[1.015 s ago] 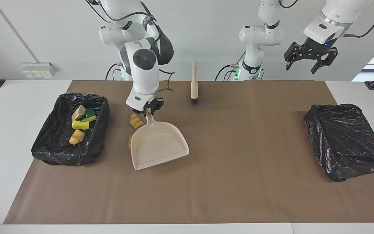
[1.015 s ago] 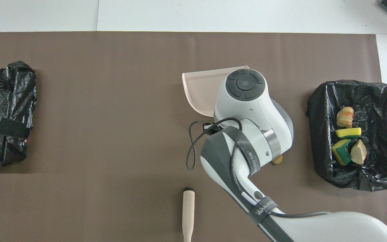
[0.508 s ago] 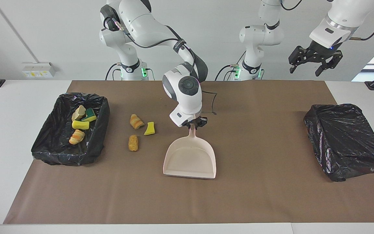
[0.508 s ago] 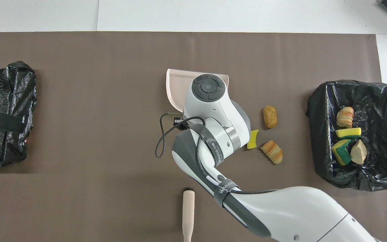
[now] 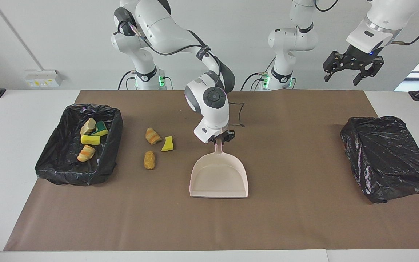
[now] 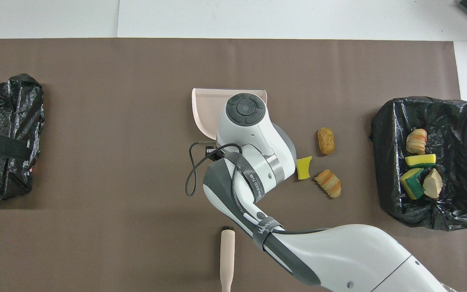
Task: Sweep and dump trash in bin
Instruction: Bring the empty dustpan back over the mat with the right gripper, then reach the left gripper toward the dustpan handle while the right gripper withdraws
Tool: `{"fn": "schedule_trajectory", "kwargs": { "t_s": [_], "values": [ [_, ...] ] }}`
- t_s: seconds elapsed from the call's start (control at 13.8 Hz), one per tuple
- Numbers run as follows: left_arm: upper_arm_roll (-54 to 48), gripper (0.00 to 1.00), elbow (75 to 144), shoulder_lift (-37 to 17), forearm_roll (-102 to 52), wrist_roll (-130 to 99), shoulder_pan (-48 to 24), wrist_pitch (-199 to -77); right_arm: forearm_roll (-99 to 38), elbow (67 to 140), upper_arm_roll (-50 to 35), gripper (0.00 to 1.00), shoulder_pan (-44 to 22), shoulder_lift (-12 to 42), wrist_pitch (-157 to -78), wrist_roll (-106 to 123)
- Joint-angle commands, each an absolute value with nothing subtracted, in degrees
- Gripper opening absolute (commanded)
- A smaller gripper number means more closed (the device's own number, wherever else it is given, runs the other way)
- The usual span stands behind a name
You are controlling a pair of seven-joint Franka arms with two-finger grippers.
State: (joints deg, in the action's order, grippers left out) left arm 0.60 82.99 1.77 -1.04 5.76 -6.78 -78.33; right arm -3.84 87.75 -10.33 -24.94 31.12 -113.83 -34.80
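The right gripper point(image 5: 219, 138) clamps the dustpan point(image 5: 219, 177) handle; the left gripper point(image 5: 352, 69) waits overhead, jaws wide. Three scraps point(image 5: 154, 147) lie beside the bin point(image 5: 113, 145), four inside. Pushed carelessly, the dustpan's wall might scatter them.

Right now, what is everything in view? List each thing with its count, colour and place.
trash in the bin: four, yellow, green and golden-brown, in the open bin.
trash on the mat: three, two golden-brown, one yellow, between open bin and dustpan.
open bin: one, black-lined, right arm's end.
covered bin: one, black, left arm's end.
dustpan: one, pale pink, mid-mat.
brush: one, beige, nearest the robots.
mat: one, brown, covers the table.
right gripper: shut on the dustpan handle.
left gripper: open, raised above the left arm's end, waiting.
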Motion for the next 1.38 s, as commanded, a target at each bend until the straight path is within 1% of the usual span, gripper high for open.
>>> {"fn": "schedule_trajectory", "kwargs": {
  "t_s": [0.0, 0.22, 0.36, 0.51, 0.65, 0.73, 0.87, 0.94, 1.16, 1.31],
  "values": [
    [0.70, 1.00, 82.00, 1.58, -0.97, 5.80, -7.21, -77.87, -5.80, 87.54, -10.37, 1.00, -24.26, 31.38, -114.96, -32.17],
    [0.62, 1.00, 82.26, 1.67, -0.97, 5.80, -7.56, -77.78, -5.28, 88.33, -10.28, 1.00, -23.55, 27.35, -110.93, -32.08],
    [-0.08, 1.00, 82.27, 1.76, -1.05, 5.63, -7.56, -77.87, -5.88, 92.26, -10.28, 1.00, -23.56, 21.39, -110.13, -31.91],
    [-0.44, 1.00, 82.27, 1.76, -1.05, 5.54, -7.65, -77.87, -7.37, 98.58, -10.46, 1.00, -23.99, 14.10, -108.90, -32.08],
    [-0.79, 1.00, 82.27, 1.76, -1.05, 5.62, -8.17, -78.48, -12.20, 105.96, -10.55, 1.00, -24.52, 7.16, -107.76, -32.25],
    [-0.79, 1.00, 82.35, 1.76, -1.23, 5.62, -8.52, -80.14, -12.56, 109.56, -10.63, 1.00, -25.83, 3.90, -107.75, -33.04],
    [-1.05, 1.00, 82.97, 1.32, -1.41, 5.63, -9.22, -82.43, -14.49, 114.84, -10.63, 1.00, -29.25, -0.33, -107.67, -36.45],
    [-1.05, 1.00, 83.32, 0.80, -1.41, 5.54, -10.97, -83.49, -15.81, 117.83, -10.63, 1.00, -31.53, -2.70, -108.10, -39.43],
    [-1.05, 1.00, 89.01, 0.35, -1.41, 0.38, -15.98, -91.90, -20.02, 127.06, -10.63, 1.00, -35.85, -9.38, -110.64, -44.29],
    [-1.05, 1.00, 93.50, -1.74, -1.41, -5.42, -19.93, -101.03, -22.57, 134.78, -10.63, 1.00, -37.61, -15.00, -112.31, -45.09]
  ]
}}
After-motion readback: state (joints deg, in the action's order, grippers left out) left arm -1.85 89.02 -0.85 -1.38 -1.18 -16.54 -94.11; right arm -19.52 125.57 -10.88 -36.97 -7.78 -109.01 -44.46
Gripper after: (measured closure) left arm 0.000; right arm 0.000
